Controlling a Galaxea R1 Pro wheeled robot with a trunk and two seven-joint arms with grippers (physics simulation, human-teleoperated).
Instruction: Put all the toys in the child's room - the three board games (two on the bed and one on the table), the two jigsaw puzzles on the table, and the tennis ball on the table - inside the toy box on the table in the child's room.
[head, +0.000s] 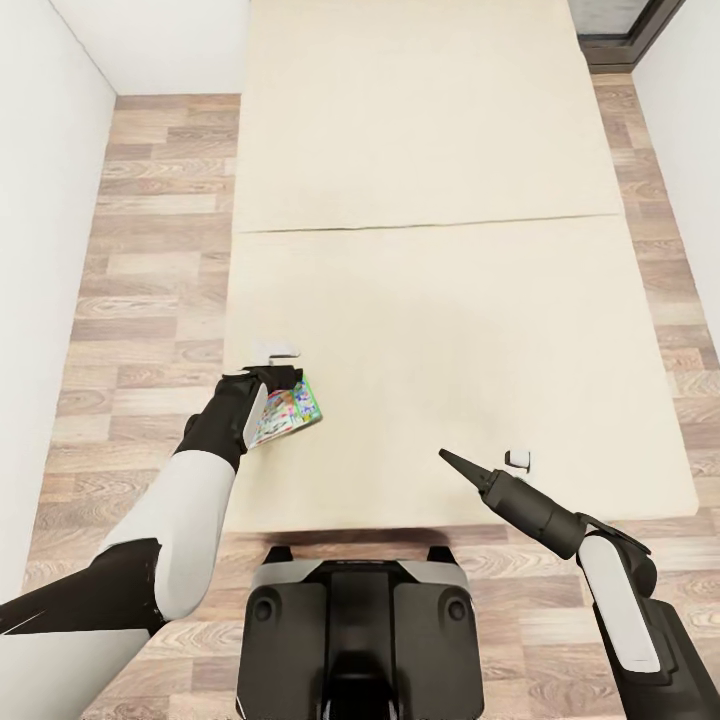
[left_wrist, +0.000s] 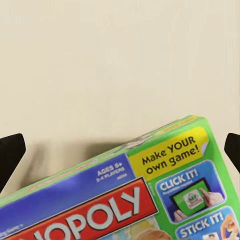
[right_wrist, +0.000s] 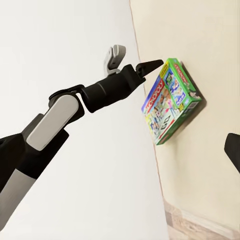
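Though bare, beige bed (head: 420, 250), plank floor (head: 160, 300).

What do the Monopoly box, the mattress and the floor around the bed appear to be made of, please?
Monopoly box: printed cardboard by the look, with a slightly glossy finish, sharp folded edges and bright lettering.
Mattress: probably matt beige fabric; it is plain, without shine, with one seam across it.
Floor: wood planks or laminate; staggered boards with visible grain.
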